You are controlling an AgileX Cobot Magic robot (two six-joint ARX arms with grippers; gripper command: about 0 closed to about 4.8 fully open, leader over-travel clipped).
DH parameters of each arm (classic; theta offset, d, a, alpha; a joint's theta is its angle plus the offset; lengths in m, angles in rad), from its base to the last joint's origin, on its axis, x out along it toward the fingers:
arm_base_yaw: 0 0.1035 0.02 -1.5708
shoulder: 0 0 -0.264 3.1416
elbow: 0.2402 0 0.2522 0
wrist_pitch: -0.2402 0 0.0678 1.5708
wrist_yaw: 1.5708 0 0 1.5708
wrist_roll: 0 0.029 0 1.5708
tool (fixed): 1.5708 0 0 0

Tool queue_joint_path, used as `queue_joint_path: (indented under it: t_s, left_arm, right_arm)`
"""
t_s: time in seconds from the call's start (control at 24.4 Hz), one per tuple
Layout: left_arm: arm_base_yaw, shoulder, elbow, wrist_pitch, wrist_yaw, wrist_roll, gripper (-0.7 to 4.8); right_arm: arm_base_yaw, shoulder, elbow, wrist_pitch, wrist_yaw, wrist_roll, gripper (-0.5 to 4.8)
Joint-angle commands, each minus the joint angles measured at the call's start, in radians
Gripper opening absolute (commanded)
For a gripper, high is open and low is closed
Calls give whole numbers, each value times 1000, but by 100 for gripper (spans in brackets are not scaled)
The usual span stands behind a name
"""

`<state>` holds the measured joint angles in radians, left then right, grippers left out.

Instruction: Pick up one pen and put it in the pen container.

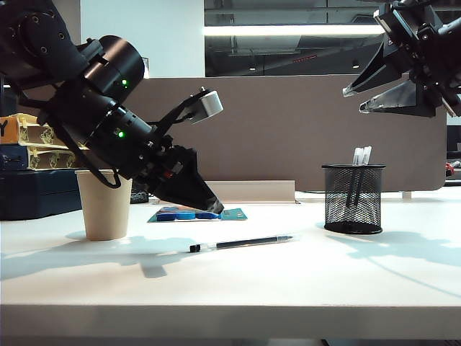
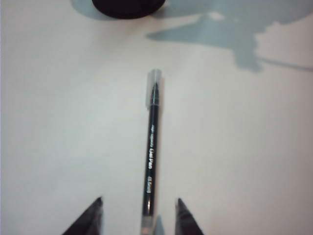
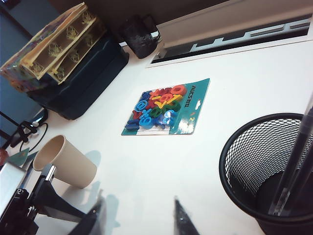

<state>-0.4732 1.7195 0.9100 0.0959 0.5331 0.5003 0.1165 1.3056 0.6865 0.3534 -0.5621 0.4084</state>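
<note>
Clear plastic marks the pen [image 1: 241, 243] lying flat on the table [image 1: 288, 281] in the exterior view, just below our left gripper [image 1: 209, 205]; our right gripper [image 1: 356, 101] hangs apart above the pen container [image 1: 353, 198].

Left wrist view: the fingertips [image 2: 95, 210] stand apart astride the plug end, long axis running straight away, cap farthest, seemingly lined up for a grasp.

Right wrist view: the fingertips [image 3: 181, 215] are spread and empty.
</note>
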Motion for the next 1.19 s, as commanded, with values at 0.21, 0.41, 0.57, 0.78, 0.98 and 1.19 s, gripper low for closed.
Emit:
queue_joint_path:
  t_s: [0.21,0.41,0.57,0.78,0.98,1.19]
  left_arm:
    - [-3,21,5,-13,30,-3,184]
    - [-3,33,5,-13,31,-3,183]
    - [-3,47,7,-12,29,-3,183]
    - [-3,81,10,-2,23,-3,183]
    - [-3,107,11,18,-18,0,182]
    - [-3,113,11,27,-25,1,179]
  right_arm:
    - [2,0,6,10,2,-24,172]
    - [2,24,8,9,0,-24,172]
    - [3,43,10,16,-2,-24,172]
    - [3,57,18,20,-1,-24,172]
    - [3,60,19,18,2,-24,172]
    - [3,60,19,18,2,-23,172]
